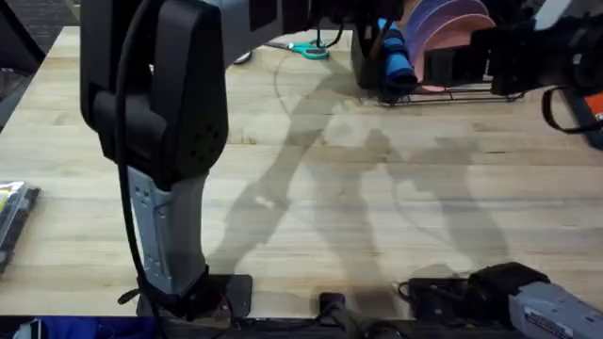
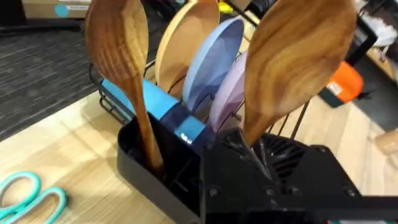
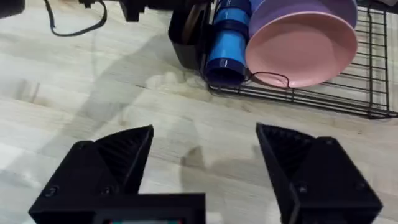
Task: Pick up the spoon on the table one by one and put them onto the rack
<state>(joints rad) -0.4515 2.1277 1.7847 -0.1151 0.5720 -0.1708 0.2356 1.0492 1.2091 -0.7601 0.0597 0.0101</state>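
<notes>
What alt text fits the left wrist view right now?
The left gripper holds a wooden spoon by its handle, bowl up, over the black rack's caddy. A second wooden spoon already stands in the caddy, beside upright plates and a blue cup; teal scissors lie on the table.

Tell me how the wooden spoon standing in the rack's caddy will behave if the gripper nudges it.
The spoon looks like solid wood, so probably stiff. It stands handle-down and leaning in the caddy, bowl high above the rim, so a nudge would likely swing it across the compartment rather than tip it out. The smooth grain suggests it may be a little slippery.
</notes>
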